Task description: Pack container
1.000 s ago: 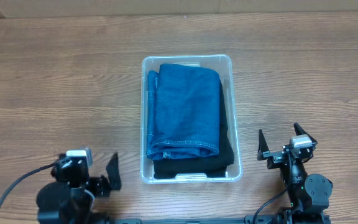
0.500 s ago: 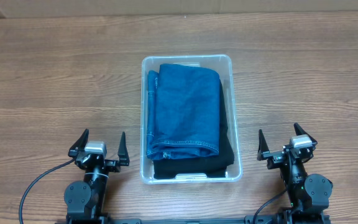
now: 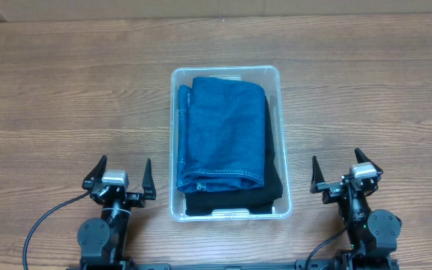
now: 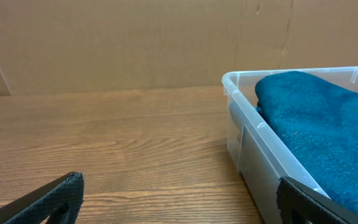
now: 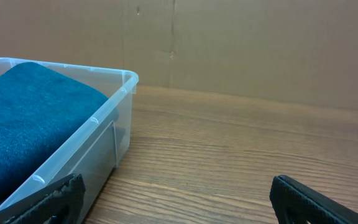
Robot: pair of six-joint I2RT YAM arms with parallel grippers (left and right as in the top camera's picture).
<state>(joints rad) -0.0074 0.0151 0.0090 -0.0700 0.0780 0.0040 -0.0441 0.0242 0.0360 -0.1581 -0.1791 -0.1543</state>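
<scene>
Now that the left gripper (image 3: 123, 171) has been swung back beside the container (image 3: 173, 135) — mirroring the right gripper (image 3: 337, 171) — both sets of jaws are being held spread and empty; the container is sitting between them on the table (image 3: 66, 90), jeans (image 3: 227, 131) folded inside, packing seemingly done.

Wood-grain table (image 3: 66, 90), medium brown, grain running left to right. Even, diffuse light with a soft sheen on the surface. Plain brown cardboard wall (image 4: 104, 43) along the far edge, with vertical seams and faint creases visible in both wrist views.
</scene>
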